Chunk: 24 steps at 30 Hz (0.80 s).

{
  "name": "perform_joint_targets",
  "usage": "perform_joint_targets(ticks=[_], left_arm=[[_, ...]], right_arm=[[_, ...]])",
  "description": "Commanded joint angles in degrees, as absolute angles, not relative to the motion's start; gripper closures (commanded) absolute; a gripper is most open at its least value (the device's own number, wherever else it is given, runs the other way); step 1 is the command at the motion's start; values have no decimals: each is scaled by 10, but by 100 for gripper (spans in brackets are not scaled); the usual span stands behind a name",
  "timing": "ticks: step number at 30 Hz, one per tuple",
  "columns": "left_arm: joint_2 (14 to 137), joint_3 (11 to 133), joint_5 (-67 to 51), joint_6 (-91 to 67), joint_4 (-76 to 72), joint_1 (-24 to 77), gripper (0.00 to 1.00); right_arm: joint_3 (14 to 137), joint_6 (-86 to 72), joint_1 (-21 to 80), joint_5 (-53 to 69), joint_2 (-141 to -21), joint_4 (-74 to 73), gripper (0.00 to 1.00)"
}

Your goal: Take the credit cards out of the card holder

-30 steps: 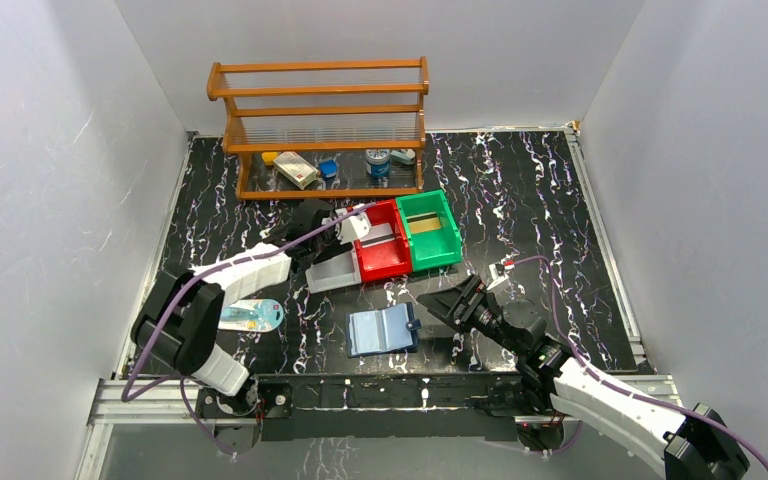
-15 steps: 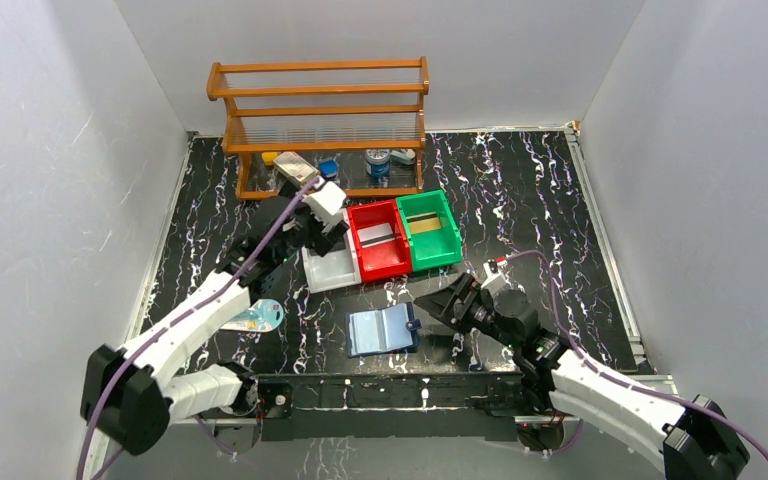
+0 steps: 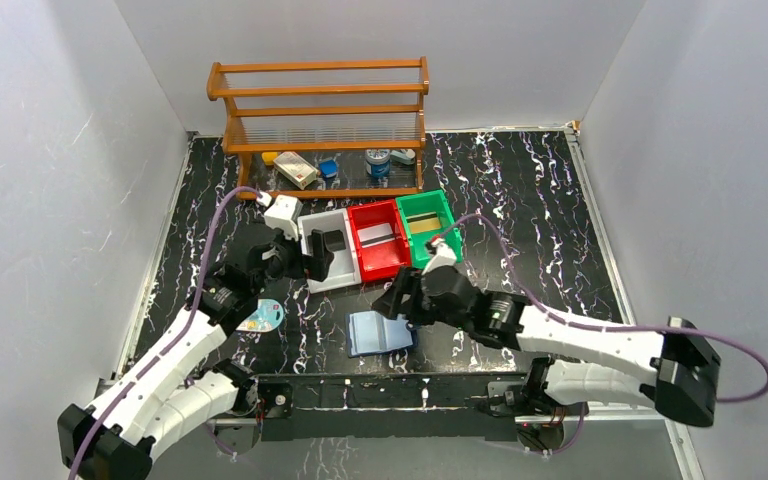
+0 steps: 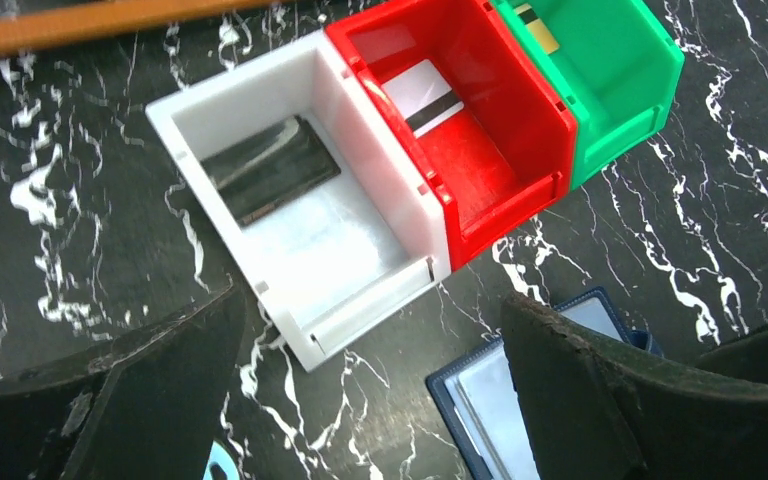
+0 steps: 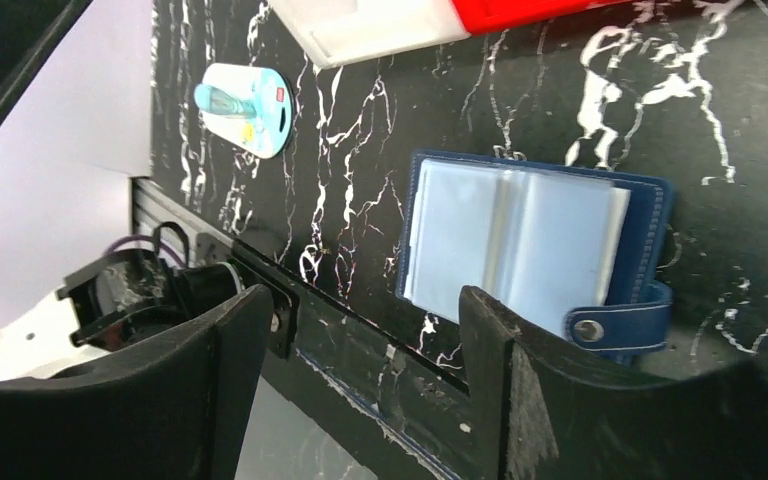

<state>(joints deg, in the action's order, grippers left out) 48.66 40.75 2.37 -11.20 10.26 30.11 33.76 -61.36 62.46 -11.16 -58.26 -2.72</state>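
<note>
Left pincer [image 4: 370,305] gapes empty by white bin [image 4: 260,80]; right pincer [image 5: 360,300] apart, empty, above card holder [image 5: 520,240].

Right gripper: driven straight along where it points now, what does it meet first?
Probably the open card holder, lying flat just ahead of the right gripper; exact depth is unclear.

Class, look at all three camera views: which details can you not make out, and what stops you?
- Top view: the right gripper covers part of the card holder.
- Right wrist view: the holder's cloudy sleeves do not show whether cards remain.
- Left wrist view: the card in the green bin is cut off by the top edge.
- Top view: the items on the rack's bottom shelf are too small to identify.
</note>
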Motion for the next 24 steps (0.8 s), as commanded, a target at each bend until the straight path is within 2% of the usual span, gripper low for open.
perform_joint_targets(ticks=[1,4,11,24], left_arm=[[447,399,69,-198,171,299,2],[419,385,113,-213,180,298,2],[376,368,233,-242,216,298,2],[375,374,253,-243,219,299,2]], right_arm=[[435,-601,690,-273,-660,-145,26],[481,-610,712,-300,-731,-171,29],[538,-619,733,-310,-827,-187,29],[647,-594,737,-279,-960,-234,29]])
